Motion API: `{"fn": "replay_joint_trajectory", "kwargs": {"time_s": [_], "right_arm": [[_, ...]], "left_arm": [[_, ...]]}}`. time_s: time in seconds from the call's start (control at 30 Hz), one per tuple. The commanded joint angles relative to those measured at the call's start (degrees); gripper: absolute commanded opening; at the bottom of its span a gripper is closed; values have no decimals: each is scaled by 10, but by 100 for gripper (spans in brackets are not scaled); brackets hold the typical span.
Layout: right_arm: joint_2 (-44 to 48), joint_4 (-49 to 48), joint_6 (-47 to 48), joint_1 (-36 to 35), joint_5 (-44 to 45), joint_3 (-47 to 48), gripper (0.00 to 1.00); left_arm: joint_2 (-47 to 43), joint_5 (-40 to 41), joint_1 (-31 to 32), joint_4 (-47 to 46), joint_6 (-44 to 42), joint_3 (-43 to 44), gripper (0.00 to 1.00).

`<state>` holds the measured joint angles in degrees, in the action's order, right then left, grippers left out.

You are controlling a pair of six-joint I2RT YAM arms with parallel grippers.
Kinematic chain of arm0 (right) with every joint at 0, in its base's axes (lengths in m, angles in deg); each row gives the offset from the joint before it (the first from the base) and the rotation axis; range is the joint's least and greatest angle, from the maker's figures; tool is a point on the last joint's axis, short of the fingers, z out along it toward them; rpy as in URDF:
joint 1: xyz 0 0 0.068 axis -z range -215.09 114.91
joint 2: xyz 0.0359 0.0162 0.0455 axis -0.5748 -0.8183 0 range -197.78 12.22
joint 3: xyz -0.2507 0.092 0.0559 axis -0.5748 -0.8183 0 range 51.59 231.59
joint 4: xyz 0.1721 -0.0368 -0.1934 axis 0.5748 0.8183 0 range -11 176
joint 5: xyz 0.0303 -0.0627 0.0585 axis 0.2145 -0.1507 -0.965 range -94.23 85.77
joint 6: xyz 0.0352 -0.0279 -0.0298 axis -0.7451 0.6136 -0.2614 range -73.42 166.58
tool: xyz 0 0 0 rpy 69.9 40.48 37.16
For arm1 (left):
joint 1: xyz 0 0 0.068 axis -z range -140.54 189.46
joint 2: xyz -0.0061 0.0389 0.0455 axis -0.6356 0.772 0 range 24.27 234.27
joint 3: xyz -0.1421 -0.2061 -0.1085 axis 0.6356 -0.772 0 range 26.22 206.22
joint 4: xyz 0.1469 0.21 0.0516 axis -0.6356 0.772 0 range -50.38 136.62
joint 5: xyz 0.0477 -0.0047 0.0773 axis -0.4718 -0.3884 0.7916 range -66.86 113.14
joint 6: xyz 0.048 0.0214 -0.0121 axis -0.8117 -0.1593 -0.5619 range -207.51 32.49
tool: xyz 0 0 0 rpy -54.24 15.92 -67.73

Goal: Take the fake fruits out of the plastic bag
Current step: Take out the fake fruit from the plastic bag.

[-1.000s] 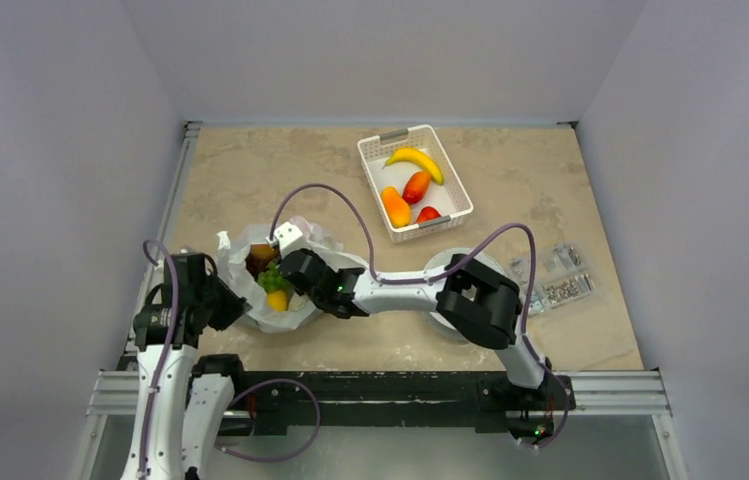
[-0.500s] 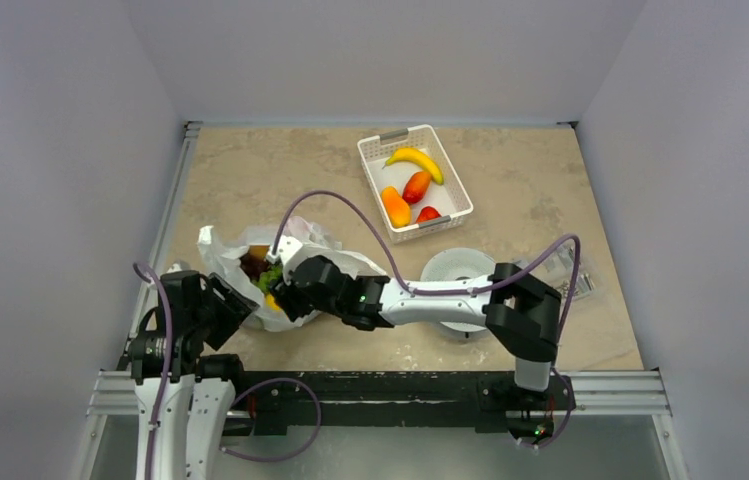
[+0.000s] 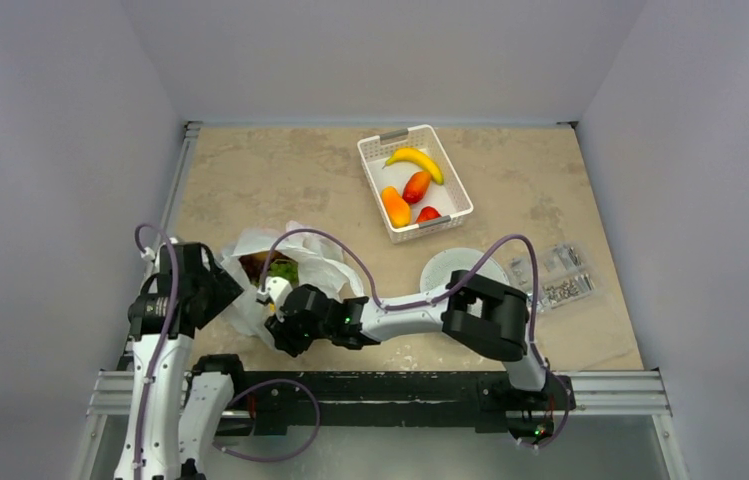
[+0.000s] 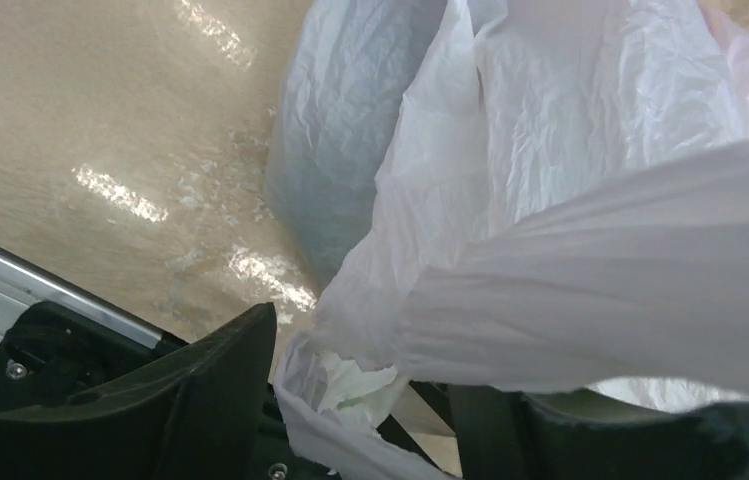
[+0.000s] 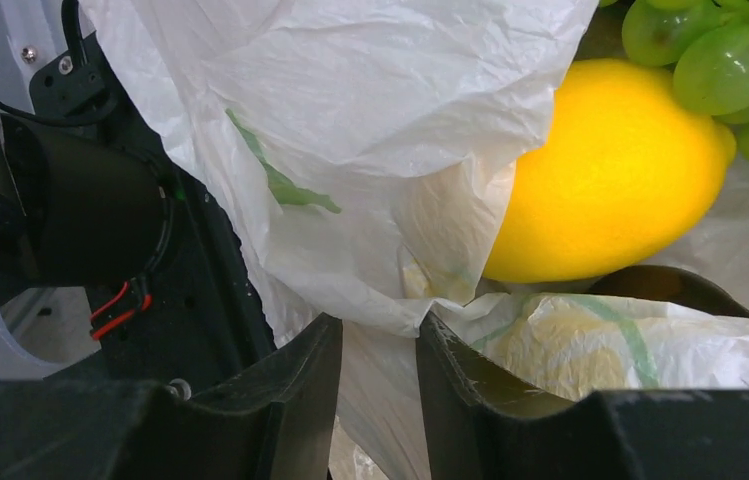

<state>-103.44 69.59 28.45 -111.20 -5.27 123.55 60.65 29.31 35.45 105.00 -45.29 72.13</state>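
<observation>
right pincer [image 5: 380, 365]: part open around a fold of the plastic bag [image 5: 350, 110]; the film lies unclamped between my two fingers.
left pincer [image 4: 365, 400]: bag film lies between my fingers; one finger is covered, so I cannot tell whether they clamp it.
plastic bag: on the bench [image 4: 100, 120], between my two pincers.
yellow fruit [image 5: 610, 170]: inside the bag, just beyond my right pincer, to its right.
green grape bunch [image 5: 725, 65]: beyond the yellow fruit, touching it.
</observation>
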Motion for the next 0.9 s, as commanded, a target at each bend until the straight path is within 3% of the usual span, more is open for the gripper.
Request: {"fn": "replay_joint_trajectory", "kwargs": {"time_s": [0.0,0.23,0.33,0.5,0.63,0.87], "right_arm": [[42,-11,-17,-1,6,-7,33],[116,18,-33,32,54,-16,39],[131,24,-46,54,49,-14,41],[112,26,-49,76,44,3,45],[78,33,-55,77,35,31,45],[28,29,-71,78,26,62,55]], "left_arm": [[23,31,-2,-56,-36,8,51],[2,17,-2,-80,-115,26,8],[-27,-39,-2,-97,-124,16,1],[-14,-98,-1,-54,-112,40,0],[-7,-91,0,15,-113,66,0],[-44,-93,-1,20,-113,56,0]]}}
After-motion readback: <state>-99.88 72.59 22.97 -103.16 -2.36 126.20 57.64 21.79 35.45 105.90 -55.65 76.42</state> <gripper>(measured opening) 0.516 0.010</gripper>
